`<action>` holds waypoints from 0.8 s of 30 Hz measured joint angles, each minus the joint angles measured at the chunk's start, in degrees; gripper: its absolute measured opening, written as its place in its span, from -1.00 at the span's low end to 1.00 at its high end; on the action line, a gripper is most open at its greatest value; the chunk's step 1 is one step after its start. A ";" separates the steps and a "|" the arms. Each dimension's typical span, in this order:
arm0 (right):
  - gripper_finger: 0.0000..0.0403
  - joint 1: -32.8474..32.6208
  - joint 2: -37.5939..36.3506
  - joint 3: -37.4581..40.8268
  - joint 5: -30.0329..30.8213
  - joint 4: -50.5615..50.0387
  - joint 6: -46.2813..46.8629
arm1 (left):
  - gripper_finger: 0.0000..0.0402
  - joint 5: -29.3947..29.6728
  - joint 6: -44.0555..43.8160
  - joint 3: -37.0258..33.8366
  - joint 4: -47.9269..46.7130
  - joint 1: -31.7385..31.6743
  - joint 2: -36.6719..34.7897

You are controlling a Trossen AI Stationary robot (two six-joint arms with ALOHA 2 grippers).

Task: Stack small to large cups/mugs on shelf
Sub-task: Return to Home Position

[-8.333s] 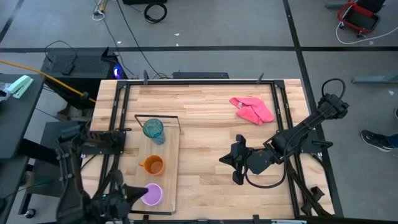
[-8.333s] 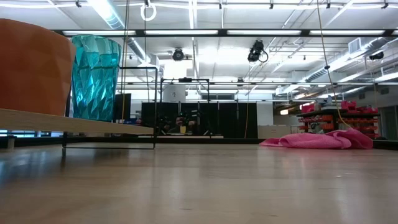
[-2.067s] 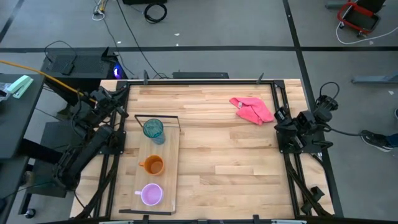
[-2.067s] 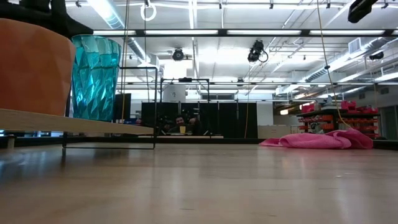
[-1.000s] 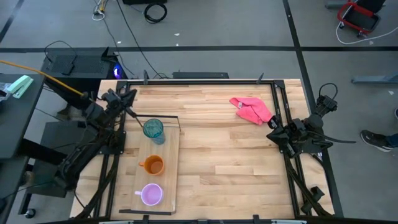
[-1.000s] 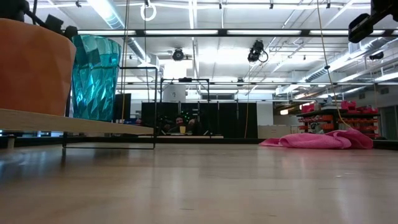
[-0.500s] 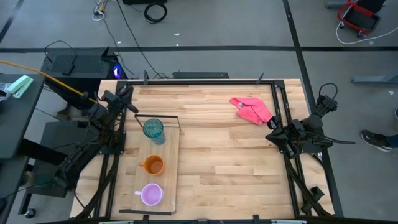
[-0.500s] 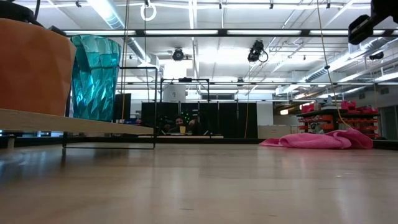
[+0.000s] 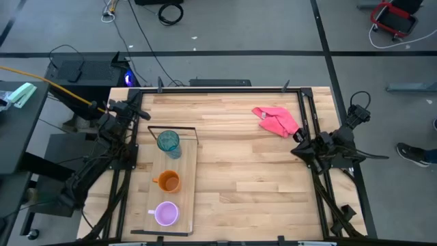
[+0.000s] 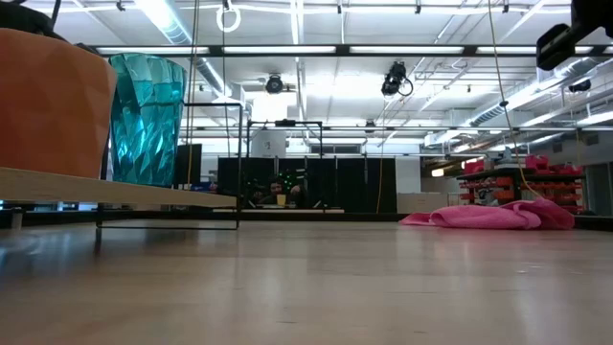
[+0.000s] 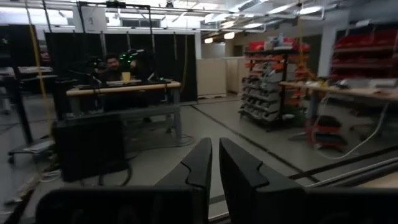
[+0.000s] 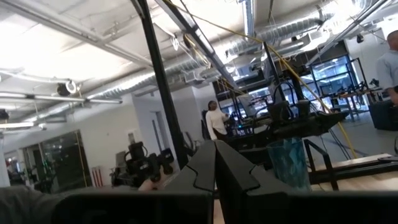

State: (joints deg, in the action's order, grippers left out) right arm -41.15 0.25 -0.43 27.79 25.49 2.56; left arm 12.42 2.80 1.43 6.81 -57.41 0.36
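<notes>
1. The left gripper (image 9: 135,110) hangs at the table's (image 9: 232,164) 10 o'clock corner, near the shelf's wire frame (image 9: 184,128). Its fingers are drawn nearly together and hold nothing. The right gripper (image 9: 298,140) sits at the 3 o'clock edge, fingers pressed together, also empty.
2. Likeliest mishap: the left arm folding home could clip that frame and rock the tall teal tumbler (image 9: 168,141).
3. The shelf (image 9: 189,171) lies at 8 o'clock, its long axis running 12 to 6. Upright and apart on it stand the tumbler at the 12 end, the orange mug (image 9: 168,182) in the middle with its handle towards 9, and the lilac mug (image 9: 166,214) at the 6 end.
</notes>
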 joint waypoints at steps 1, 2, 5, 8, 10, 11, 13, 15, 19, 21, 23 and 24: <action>-0.93 -0.02 0.00 0.00 0.00 -0.59 -0.24 | -0.81 0.03 0.86 0.00 -0.25 -0.40 0.00; -0.93 -0.02 0.00 0.00 0.00 -1.24 -0.50 | -0.82 0.06 1.32 0.00 -0.65 -0.83 0.00; -0.93 -0.01 0.00 0.00 0.02 -3.14 -1.08 | -0.84 0.44 3.37 0.00 -1.64 -2.09 0.00; -0.93 -0.01 0.00 0.00 0.00 -4.50 -1.15 | -0.86 0.60 4.14 0.00 -3.66 -3.21 0.00; -0.93 -0.02 0.00 0.00 0.00 -5.46 -1.22 | -0.86 0.60 4.17 0.00 -4.89 -3.82 0.00; -0.93 0.00 0.02 0.00 0.00 -5.85 -1.22 | -0.85 0.58 4.19 0.02 -5.48 -4.07 0.01; -0.93 -0.02 0.02 0.00 0.00 -6.32 -1.16 | -0.84 0.51 4.09 0.07 -5.78 -4.35 0.00; -0.93 -0.02 0.02 0.00 0.00 -6.69 -1.25 | -0.82 0.47 3.92 0.07 -5.93 -4.47 0.02; -0.93 0.00 0.02 0.00 0.02 -6.69 -2.18 | -0.80 0.43 3.92 0.07 -5.95 -4.47 0.00; -0.93 -0.02 0.02 0.00 0.00 -6.66 -2.20 | -0.80 0.43 3.82 0.07 -5.95 -4.45 0.00; -0.93 0.00 0.02 0.00 0.00 -6.66 -2.23 | -0.81 0.43 2.25 0.07 -5.96 -4.45 0.00; -0.93 -0.02 0.02 0.00 0.00 -6.66 -2.24 | -0.82 0.44 1.13 0.07 -5.95 -4.45 0.00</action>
State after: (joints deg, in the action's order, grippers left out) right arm -41.16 0.27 -0.43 27.79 18.83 0.32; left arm 12.86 3.93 1.50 0.86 -61.87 0.36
